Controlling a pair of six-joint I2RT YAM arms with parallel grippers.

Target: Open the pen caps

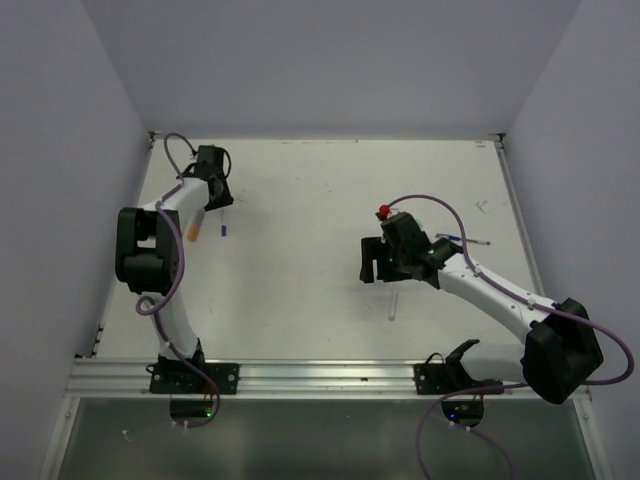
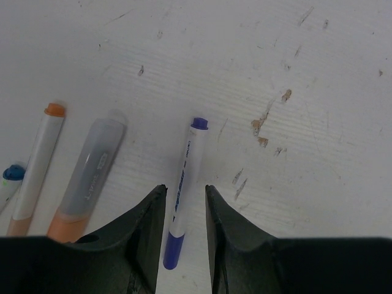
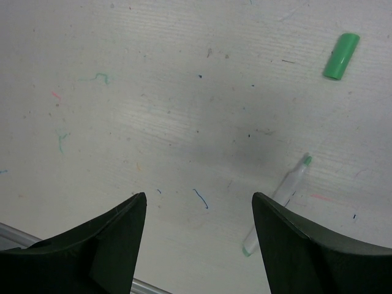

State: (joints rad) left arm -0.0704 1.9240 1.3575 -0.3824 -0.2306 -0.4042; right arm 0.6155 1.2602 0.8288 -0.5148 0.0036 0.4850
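A white pen with a dark blue cap point(image 2: 172, 251) lies on the table between the fingers of my left gripper point(image 2: 185, 188). The jaws straddle its capped end, open, with a sliver of table showing on the right side. To its left lie an orange marker under a grey cap point(image 2: 98, 156), a white pen with orange ends point(image 2: 38, 166) and a light blue tip point(image 2: 11, 174). My right gripper point(image 3: 199, 199) hangs open over bare table. A loose green cap point(image 3: 340, 56) and a clear barrel with a green tip point(image 3: 283, 193) lie to its right.
From above, the left gripper point(image 1: 216, 196) works near the back left corner, close to the side wall. The right gripper point(image 1: 372, 262) is mid-table. A thin pen lies behind the right arm. A metal rail point(image 1: 320, 375) runs along the front.
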